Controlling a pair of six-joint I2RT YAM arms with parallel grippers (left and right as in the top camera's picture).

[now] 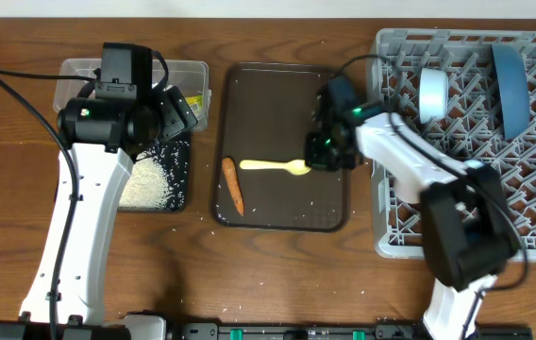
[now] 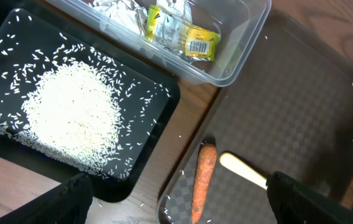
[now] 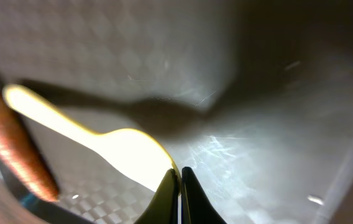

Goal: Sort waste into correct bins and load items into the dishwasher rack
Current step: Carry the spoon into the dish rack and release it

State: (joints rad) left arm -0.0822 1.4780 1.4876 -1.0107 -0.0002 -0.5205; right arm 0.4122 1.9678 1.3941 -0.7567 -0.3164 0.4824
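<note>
The pale yellow spoon (image 1: 273,166) is held just above the dark brown serving tray (image 1: 282,94), next to the orange carrot (image 1: 234,184). My right gripper (image 1: 320,156) is shut on the rim of the spoon's bowl (image 3: 133,152), fingertips (image 3: 178,177) just above the tray. My left gripper (image 1: 178,113) hangs open and empty above the bins; its fingers (image 2: 179,193) are spread wide. The clear tub (image 2: 238,56) holds white paper scraps (image 2: 117,7) and the yellow-green wrapper (image 2: 183,34). The black tray (image 2: 158,155) holds rice (image 2: 68,115). The carrot (image 2: 203,180) also shows in the left wrist view.
The grey dishwasher rack (image 1: 476,217) stands at the right, with the dark blue plate (image 1: 508,76) upright and a pale cup (image 1: 433,94) on its pegs. Loose rice grains lie scattered on the serving tray and on the table by the black tray.
</note>
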